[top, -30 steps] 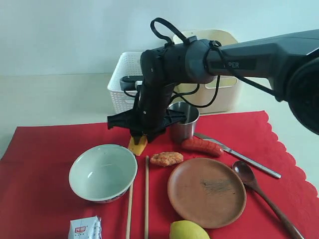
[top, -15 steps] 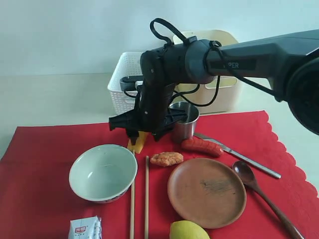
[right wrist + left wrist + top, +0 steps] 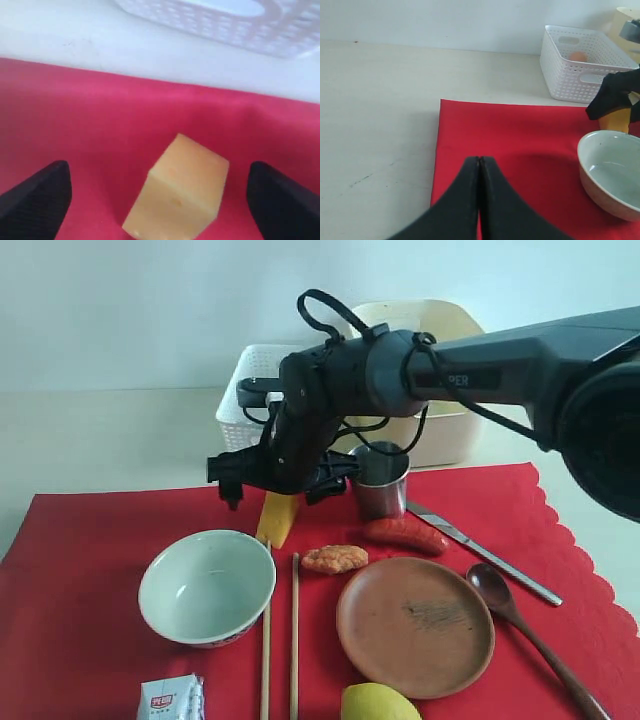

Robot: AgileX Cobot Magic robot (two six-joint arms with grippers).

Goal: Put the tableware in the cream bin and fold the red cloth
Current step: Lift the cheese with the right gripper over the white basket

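Note:
The red cloth (image 3: pixel 90 570) covers the table's front. On it lie a pale green bowl (image 3: pixel 206 585), a brown plate (image 3: pixel 414 625), a steel cup (image 3: pixel 382 482), a knife (image 3: pixel 485 552), a wooden spoon (image 3: pixel 525 625) and two chopsticks (image 3: pixel 294 635). The cream bin (image 3: pixel 450 435) stands behind the cloth, partly hidden by the arm. My right gripper (image 3: pixel 275 495) hangs open just above a yellow cheese block (image 3: pixel 277 520), fingers wide on either side of the cheese (image 3: pixel 180 190) without touching it. My left gripper (image 3: pixel 480 162) is shut and empty over the cloth's (image 3: pixel 520 135) corner, left of the bowl (image 3: pixel 612 172).
A white lattice basket (image 3: pixel 240 410) stands left of the cream bin. A sausage (image 3: pixel 404 533), a fried piece (image 3: pixel 334 559), a lemon (image 3: pixel 378 703) and a small packet (image 3: pixel 170 698) also lie on the cloth. Bare table (image 3: pixel 375 110) stretches to the left.
My right gripper's jaws have spread wide and moved back a little over the cheese block, which stays on the cloth. The left gripper is unchanged.

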